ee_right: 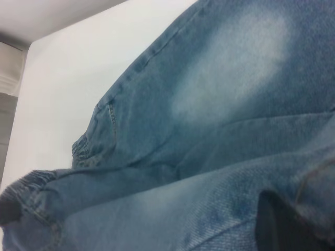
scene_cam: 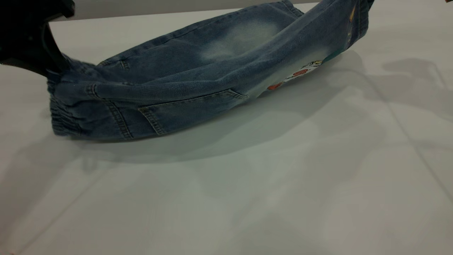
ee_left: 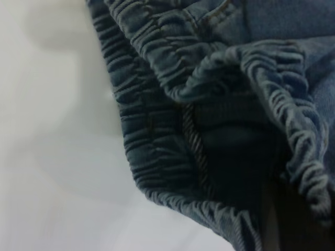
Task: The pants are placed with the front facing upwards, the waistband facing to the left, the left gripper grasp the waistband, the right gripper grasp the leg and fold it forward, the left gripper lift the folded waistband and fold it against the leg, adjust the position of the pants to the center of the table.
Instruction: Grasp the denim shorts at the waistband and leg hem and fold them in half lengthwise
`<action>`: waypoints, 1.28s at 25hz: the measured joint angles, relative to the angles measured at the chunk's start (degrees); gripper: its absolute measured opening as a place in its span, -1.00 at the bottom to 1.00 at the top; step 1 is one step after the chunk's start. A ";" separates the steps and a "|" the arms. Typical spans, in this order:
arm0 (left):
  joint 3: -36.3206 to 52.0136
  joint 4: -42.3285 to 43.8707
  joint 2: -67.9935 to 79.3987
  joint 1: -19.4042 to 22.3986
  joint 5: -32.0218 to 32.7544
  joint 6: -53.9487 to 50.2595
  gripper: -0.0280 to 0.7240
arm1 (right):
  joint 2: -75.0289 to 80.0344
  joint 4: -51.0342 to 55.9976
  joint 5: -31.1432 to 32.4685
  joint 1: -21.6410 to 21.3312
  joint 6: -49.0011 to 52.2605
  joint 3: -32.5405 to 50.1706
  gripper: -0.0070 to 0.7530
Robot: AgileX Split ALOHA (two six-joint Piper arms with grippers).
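My left gripper point(scene_cam: 53, 65) is clamped on the ruched elastic waistband point(scene_cam: 65, 113) at the exterior view's left. My right gripper point(ee_right: 285, 227) pinches the leg point(scene_cam: 339, 32), lifted at upper right. Between them the soft faded-denim pants point(scene_cam: 198, 74) sag onto the smooth white table point(scene_cam: 247, 184).

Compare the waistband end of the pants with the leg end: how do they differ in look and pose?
The waistband is ruched and crinkled; the leg is smooth denim with a whitish faded oval. The waistband sits low at the table, with the left gripper at its upper edge; the leg end rises up and out of the exterior view. Both are blue denim of the same pants.
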 joint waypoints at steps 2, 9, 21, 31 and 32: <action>-0.87 -0.11 1.28 0.00 0.11 -0.08 -0.75 | 0.00 -1.65 0.00 0.00 1.71 -1.44 -0.91; -5.85 -0.11 2.10 0.06 1.60 0.26 -0.75 | 0.64 -10.00 -0.03 0.00 11.09 -8.99 -0.91; -6.65 0.24 4.83 5.15 2.36 0.44 -0.75 | 11.09 -19.12 2.65 5.30 22.92 -23.96 -0.91; -13.66 -0.14 9.44 9.24 5.38 3.12 -0.75 | 22.13 -28.40 7.32 7.60 35.19 -42.45 -0.91; -15.29 -0.14 10.19 9.24 6.25 3.12 -0.75 | 22.58 -29.00 7.32 7.60 35.86 -43.91 -0.91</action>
